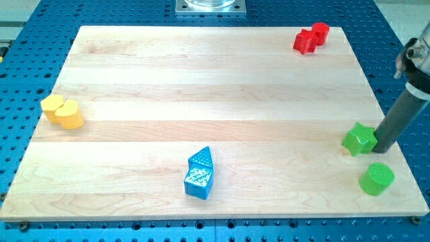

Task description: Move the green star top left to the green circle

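Note:
The green star [359,139] lies near the board's right edge, in the view's lower right. The green circle [376,179], a short cylinder, stands just below it and slightly to the right, apart from it. My tip [381,149] comes down from the view's right as a dark rod and rests on the board against the star's right side, above the green circle.
A red star [304,42] and a red cylinder [320,32] touch at the view's top right. Two yellow blocks [62,111] touch at the left edge. Two blue blocks [199,174] stand together at bottom centre. The wooden board [215,87] lies on a blue perforated table.

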Controlling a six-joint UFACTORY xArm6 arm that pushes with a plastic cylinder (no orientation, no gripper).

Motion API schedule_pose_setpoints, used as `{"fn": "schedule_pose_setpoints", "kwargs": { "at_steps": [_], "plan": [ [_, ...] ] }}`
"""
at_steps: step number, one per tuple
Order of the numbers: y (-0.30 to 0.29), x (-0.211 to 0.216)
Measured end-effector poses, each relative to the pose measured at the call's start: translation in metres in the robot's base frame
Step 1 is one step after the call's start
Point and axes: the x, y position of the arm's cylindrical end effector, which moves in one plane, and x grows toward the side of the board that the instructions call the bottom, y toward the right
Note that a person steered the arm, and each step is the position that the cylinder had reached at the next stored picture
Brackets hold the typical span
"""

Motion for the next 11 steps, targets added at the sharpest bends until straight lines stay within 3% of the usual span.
{"fn": "schedule_pose_setpoints", "kwargs": {
  "at_steps": [2,4,6,7,8,10,11],
  "plan": [
    [0.017,0.033],
    [-0.013,-0.001],
    [-0.011,0.041],
    [-0.012,0.015],
    [-0.024,0.028],
    [-0.014,-0.025],
    [-0.012,0.016]
  ]
}}
